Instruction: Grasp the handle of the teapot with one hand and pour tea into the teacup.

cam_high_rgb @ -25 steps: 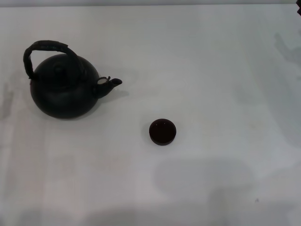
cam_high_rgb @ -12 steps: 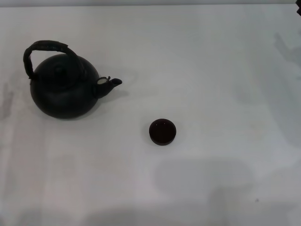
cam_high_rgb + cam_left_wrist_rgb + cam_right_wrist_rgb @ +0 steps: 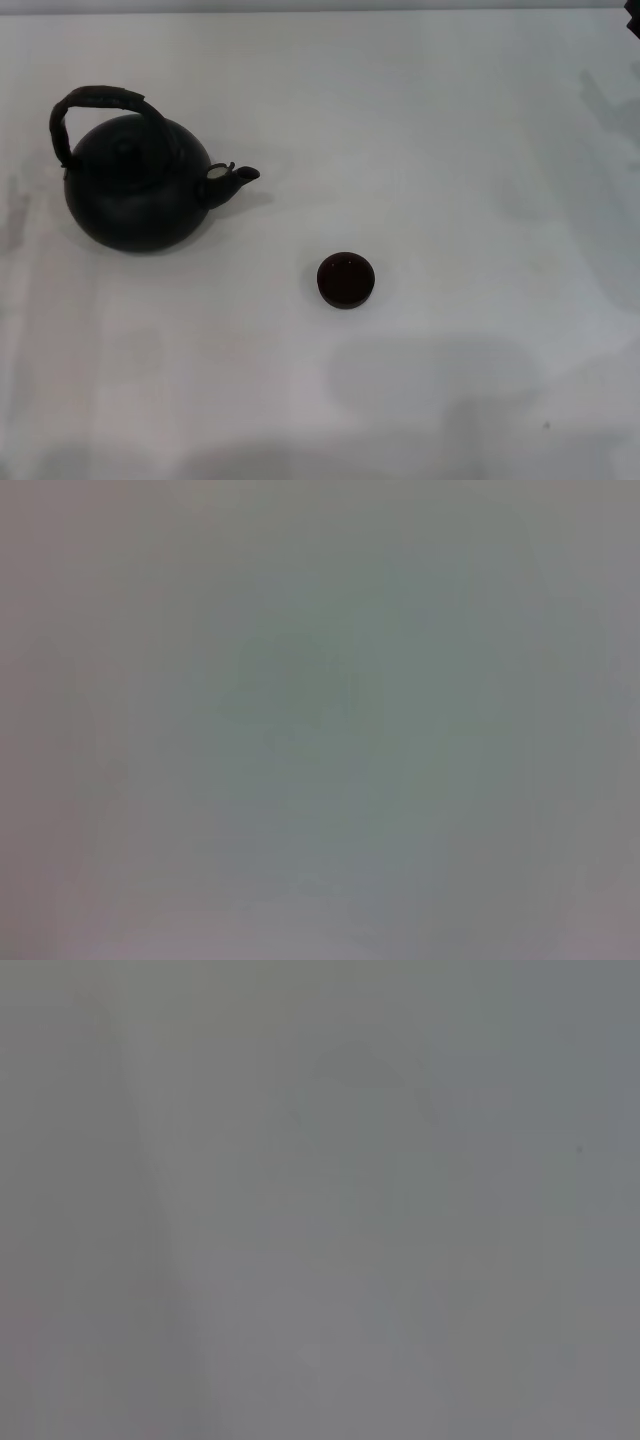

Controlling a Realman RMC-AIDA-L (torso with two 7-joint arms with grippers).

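The round matte-black teapot [image 3: 135, 190] stands upright on the white table [image 3: 450, 150] at the left in the head view, its short spout [image 3: 238, 177] pointing right. Its dark wrapped hoop handle [image 3: 98, 103] arches over the knobbed lid. The small dark teacup [image 3: 346, 279] sits on the table right of and nearer than the teapot, well apart from it. Neither gripper shows in the head view. Both wrist views show only a plain grey surface, with no fingers and none of the task's things.
A tiny dark sliver [image 3: 634, 26] shows at the far right edge of the head view. Faint shadows lie on the table near its right side and front.
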